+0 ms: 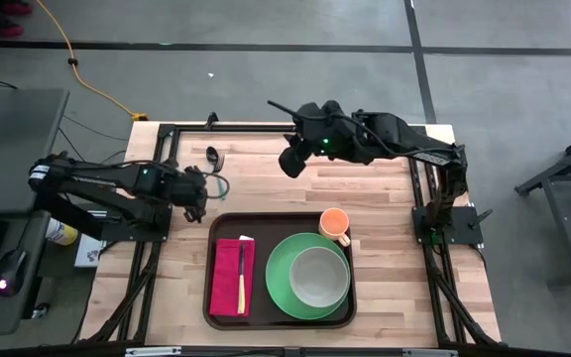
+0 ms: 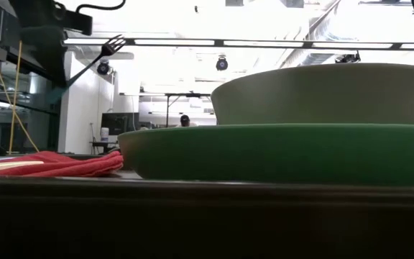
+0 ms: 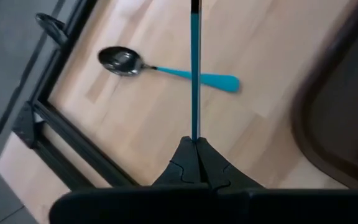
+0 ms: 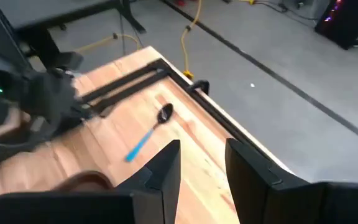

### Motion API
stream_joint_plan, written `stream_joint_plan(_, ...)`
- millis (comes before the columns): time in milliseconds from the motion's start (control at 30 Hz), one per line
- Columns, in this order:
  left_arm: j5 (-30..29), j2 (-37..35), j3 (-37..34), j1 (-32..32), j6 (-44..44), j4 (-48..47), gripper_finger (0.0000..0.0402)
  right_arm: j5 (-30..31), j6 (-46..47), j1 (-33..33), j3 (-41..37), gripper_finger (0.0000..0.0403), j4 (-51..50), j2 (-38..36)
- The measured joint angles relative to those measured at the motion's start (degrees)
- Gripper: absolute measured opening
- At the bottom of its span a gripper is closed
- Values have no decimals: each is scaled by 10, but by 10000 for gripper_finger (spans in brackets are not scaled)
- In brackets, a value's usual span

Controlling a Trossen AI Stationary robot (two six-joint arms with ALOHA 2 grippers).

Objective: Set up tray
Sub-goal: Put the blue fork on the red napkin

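2 left gripper [image 3: 196, 143] fingers clamp teal utensil [image 3: 194, 74]; right gripper [image 4: 202, 163] half-open.

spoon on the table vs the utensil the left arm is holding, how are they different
The spoon lies flat on the bare wood outside the tray, untouched; the fork is clamped in the left gripper, whose jaws are shut on its handle, lifted off the table. The spoon ends in a dark rounded bowl; the fork, in the low view, ends in tines. Both have slim blue handles, and neither is on the tray yet.
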Motion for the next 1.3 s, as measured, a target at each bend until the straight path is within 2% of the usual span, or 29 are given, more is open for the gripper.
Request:
stream_joint_plan(167, 24, 18, 0, -80, -114, -9, 6, 26, -37, -7, 0, 103, -21, 0)
stream_joint_plan(367, 45, 72, 0, -187, -340, -18, 6, 43, -149, -38, 0, 103, -34, -7)
stream_joint_plan(467, 75, 121, 1, -233, -467, -10, 6, 32, -196, -68, 0, 103, -53, -23)
stream_joint_plan(567, 109, 181, 7, -267, -577, 11, 6, -8, -234, -106, 0, 103, -64, -40)
stream_joint_plan(633, 141, 218, 22, -269, -592, 46, 6, -49, -253, -134, 0, 103, -62, -49)
stream_joint_plan(733, 145, 284, 71, -262, -596, 66, 6, -115, -286, -173, 0, 103, -53, -61)
stream_joint_plan(833, 146, 344, 142, -252, -594, 53, 6, -169, -305, -211, 0, 103, -48, -64)
stream_joint_plan(967, 195, 406, 248, -253, -597, -18, 6, -233, -307, -252, 0, 103, -54, -65)
stream_joint_plan(1100, 265, 471, 358, -253, -603, -141, 6, -268, -310, -276, 0, 103, -58, -66)
stream_joint_plan(1167, 289, 496, 395, -253, -603, -150, 6, -277, -316, -284, 0, 103, -61, -66)
stream_joint_plan(1300, 324, 535, 422, -253, -605, -153, 6, -291, -319, -292, 0, 103, -64, -66)
